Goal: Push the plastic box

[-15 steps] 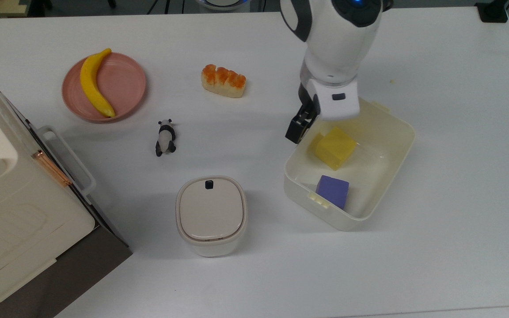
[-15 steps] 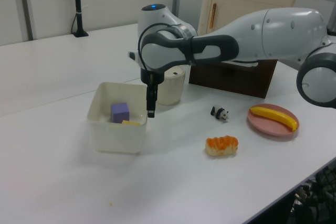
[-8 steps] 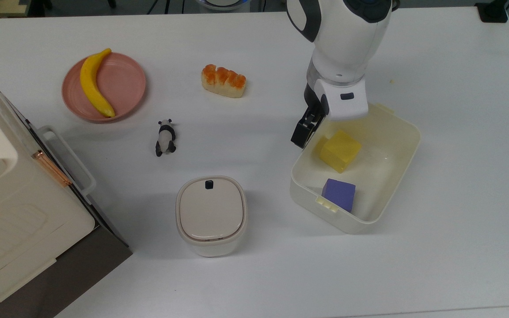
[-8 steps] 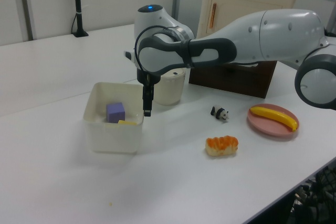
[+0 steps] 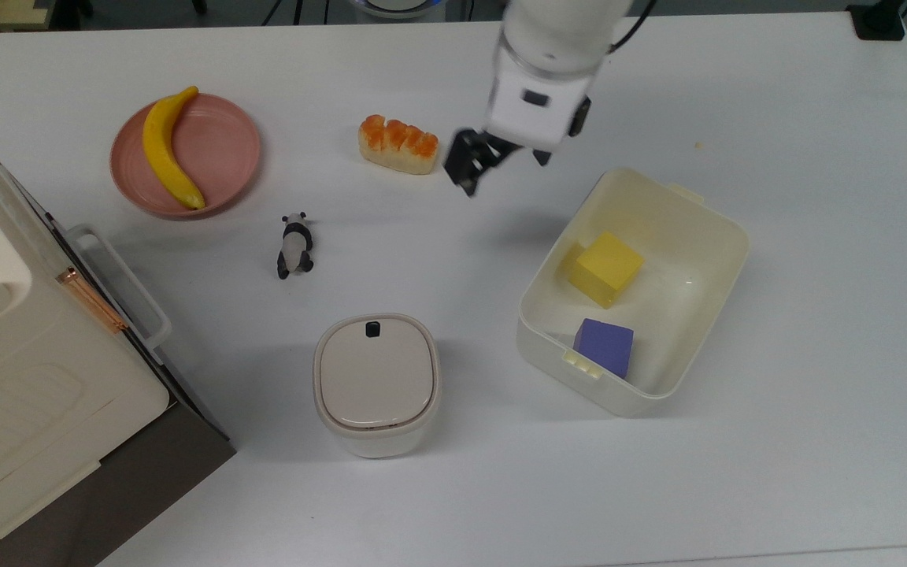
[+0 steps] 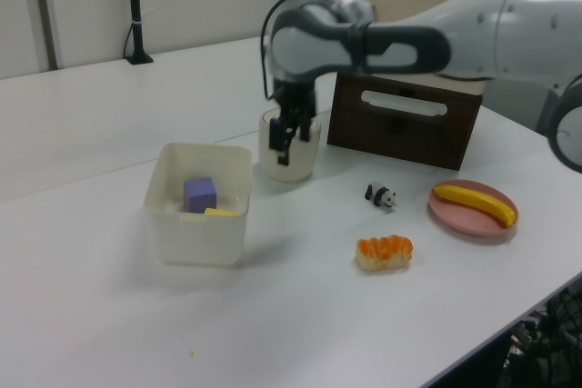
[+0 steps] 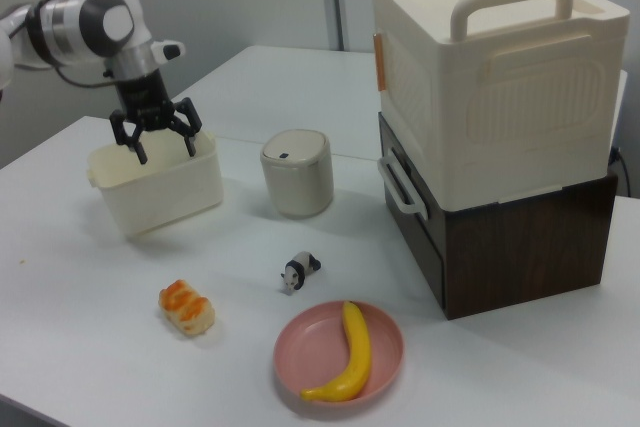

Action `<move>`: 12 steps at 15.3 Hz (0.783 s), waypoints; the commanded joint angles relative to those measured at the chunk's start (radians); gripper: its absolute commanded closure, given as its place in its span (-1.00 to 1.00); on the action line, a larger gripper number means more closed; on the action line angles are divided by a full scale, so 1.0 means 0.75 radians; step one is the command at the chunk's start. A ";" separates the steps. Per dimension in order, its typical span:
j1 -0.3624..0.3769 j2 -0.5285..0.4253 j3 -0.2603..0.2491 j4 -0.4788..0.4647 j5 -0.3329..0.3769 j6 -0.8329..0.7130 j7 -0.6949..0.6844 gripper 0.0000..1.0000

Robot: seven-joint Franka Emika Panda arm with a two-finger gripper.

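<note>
top view, left to right: big white appliance (image 5: 20, 370) with copper-trimmed handle at the top view's left edge, sitting on a dark brown base. pink plate (image 5: 221, 150) holding a banana (image 5: 166, 150), up and to the right of the appliance. panda figurine (image 5: 294, 246) lying on the white table (image 5: 816, 394) below the plate. smaller container with beige lid and black button (image 5: 375, 383) near the lid's back edge, below the panda. bread piece (image 5: 397, 144) with orange top near the middle back.

gripper (image 5: 501, 161) hangs just right of the bread, raised off the table, fingers spread apart and holding nothing; well visible in the right view (image 7: 157, 133), where the two dark fingers stand wide. it is apart from the plastic box, up and to the top view's left of it.

plastic box (image 5: 705, 220) sits at the top view's right of centre, lidless, turned at an angle to the table edges. inside it: yellow block (image 5: 605, 268) toward the back, purple block (image 5: 603, 346) toward the front by a latch tab. the two blocks do not touch.

left view: plastic box (image 6: 195, 224) at the left view's left, gripper (image 6: 293, 138) above and to its right, in front of the lidded container.
</note>
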 commanded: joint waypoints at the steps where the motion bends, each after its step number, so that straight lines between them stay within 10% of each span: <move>1: -0.066 -0.110 -0.003 -0.050 0.028 -0.064 0.329 -1.00; 12: -0.276 -0.175 -0.005 -0.040 0.257 -0.062 0.244 -1.00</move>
